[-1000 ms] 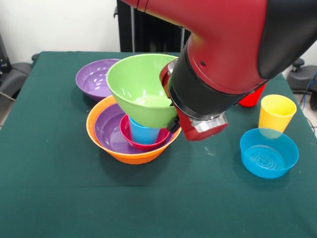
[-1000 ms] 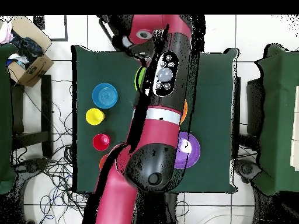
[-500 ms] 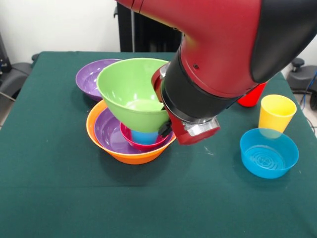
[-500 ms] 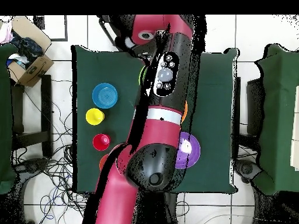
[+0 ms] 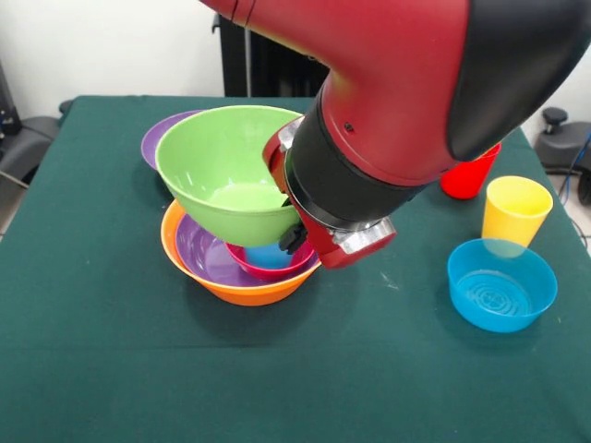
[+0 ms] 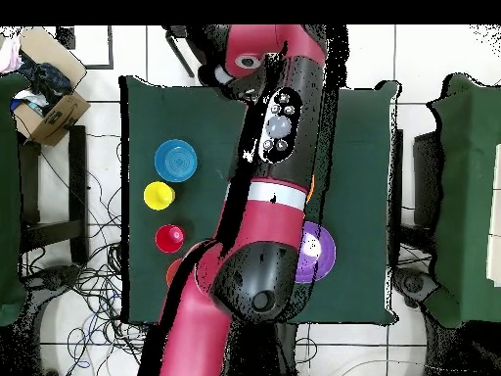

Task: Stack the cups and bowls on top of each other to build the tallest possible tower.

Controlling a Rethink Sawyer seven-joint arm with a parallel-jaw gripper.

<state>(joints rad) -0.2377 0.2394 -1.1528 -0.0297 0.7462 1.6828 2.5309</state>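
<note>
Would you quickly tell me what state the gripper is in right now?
Gripper: shut on the lime green bowl, carried tilted above the tower.

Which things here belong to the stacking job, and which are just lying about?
Job: lime green bowl at the claw, large orange bowl holding nested bowls, purple bowl, blue bowl, yellow cup, red cup, orange-red cup.
Lying about: cardboard box, floor cables.

**Six bowls and four cups counted.**
Bowls: one lime green bowl (image 5: 231, 180) gripped in the pincer (image 5: 292, 238); one large orange bowl (image 5: 231, 291), one purple bowl (image 5: 199, 245) and one pink-red bowl (image 5: 268, 272) nested just under it; a second purple bowl (image 5: 157, 138) beyond; one blue bowl (image 5: 501, 286) well aside. Cups: one blue cup (image 5: 268, 256) under the pincer; one red cup (image 5: 466, 177), one orange-red cup and one yellow cup (image 5: 515, 210) aside.
</note>
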